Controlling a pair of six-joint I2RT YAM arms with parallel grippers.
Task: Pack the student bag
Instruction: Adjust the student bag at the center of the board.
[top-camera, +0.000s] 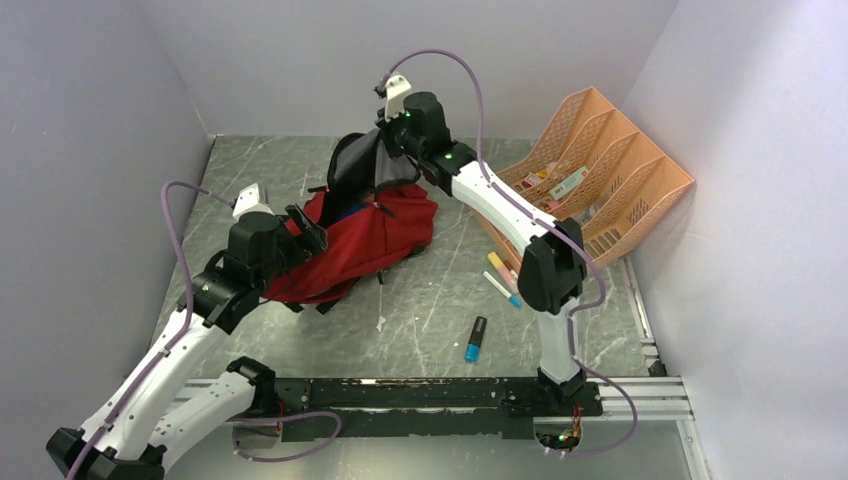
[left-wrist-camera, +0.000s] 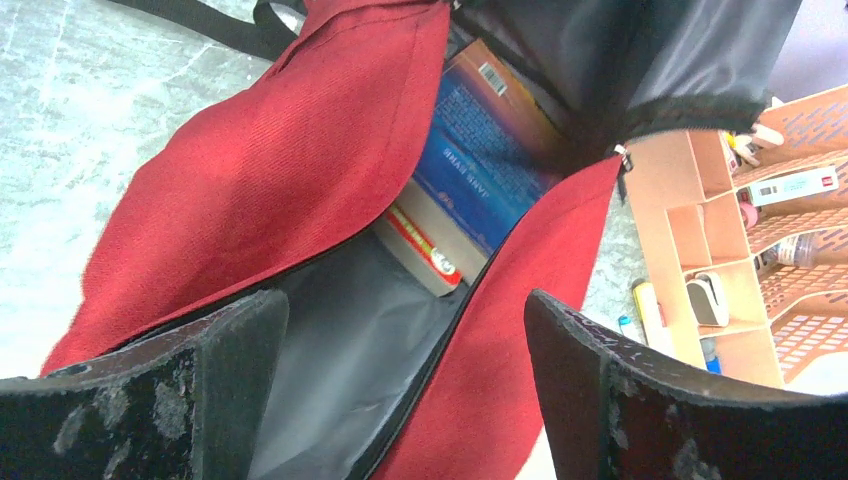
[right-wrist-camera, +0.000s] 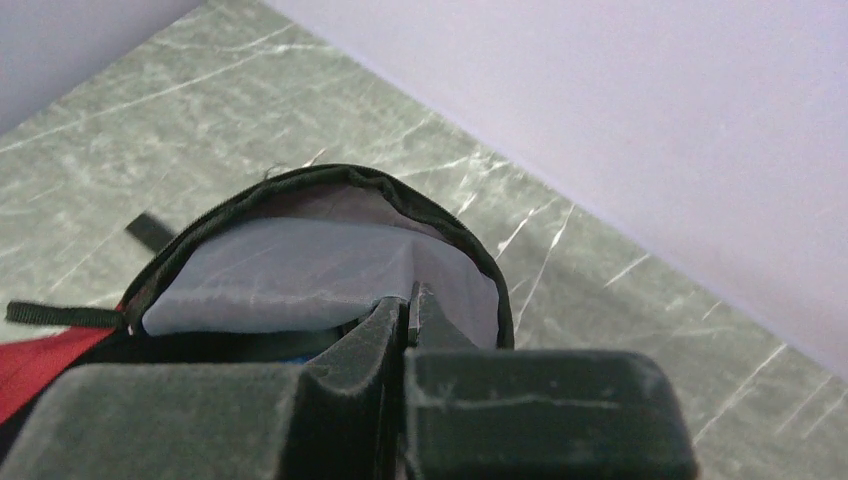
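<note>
The large dark-red fabric backpack (top-camera: 360, 245) lies on the grey marbled table (top-camera: 430, 300) between both arms; the right gripper (right-wrist-camera: 410, 312), fully closed, pinches the edge of its grey lining flap (right-wrist-camera: 300, 270) and holds it raised. The left gripper (left-wrist-camera: 405, 370) hangs wide open and empty before the bag's mouth. The left wrist view shows a blue book (left-wrist-camera: 480, 160) inside; the top view shows the right arm stretched far forward.

student bag (top-camera: 340, 250): one is lying | books (left-wrist-camera: 480, 160): two are sitting inside the bag | organiser (top-camera: 620, 170): one is standing right of the bag | markers (top-camera: 476, 338): three are lying right of the bag
</note>
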